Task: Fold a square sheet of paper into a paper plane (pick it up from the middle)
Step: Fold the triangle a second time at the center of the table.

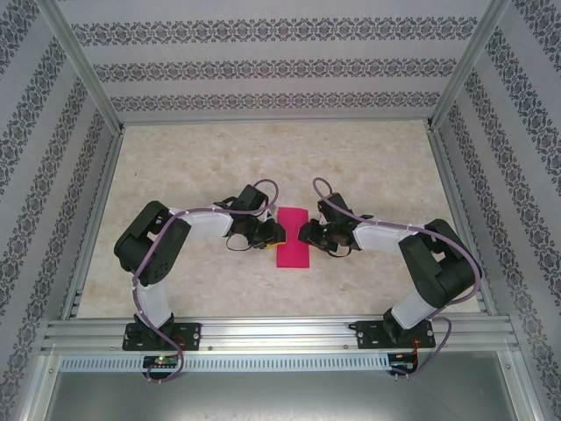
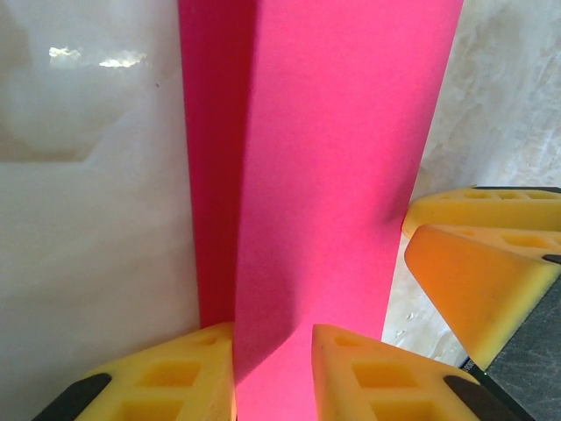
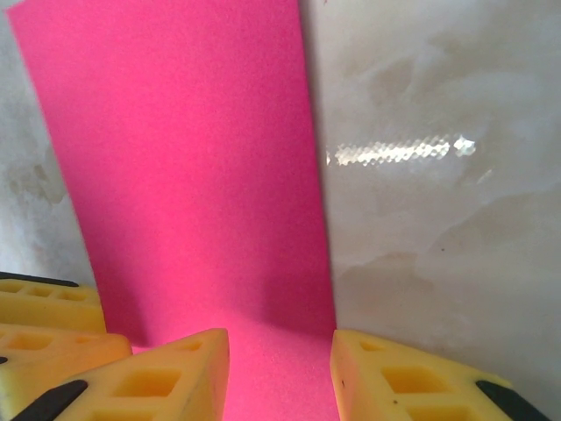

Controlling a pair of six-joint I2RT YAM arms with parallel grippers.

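Observation:
The square sheet of paper (image 1: pixel 293 239) is bright magenta-pink and lies mid-table, showing from above as a tall narrow rectangle. My left gripper (image 1: pixel 269 235) is at its left edge and my right gripper (image 1: pixel 303 233) at its right edge, facing each other across it. In the left wrist view the paper (image 2: pixel 333 175) runs between the yellow fingers of my left gripper (image 2: pixel 273 338), which stand apart, and a darker strip lies along its left side. The paper (image 3: pixel 184 167) also reaches between the parted fingers of my right gripper (image 3: pixel 280 342). Whether either finger pair touches the sheet I cannot tell.
The tabletop (image 1: pixel 263 158) is pale marbled stone, fenced by patterned walls and aluminium rails (image 1: pixel 280 333) at the near edge. The right gripper's yellow fingers (image 2: pixel 482 263) show beside the paper in the left wrist view, and the left gripper's fingers (image 3: pixel 44 324) in the right wrist view.

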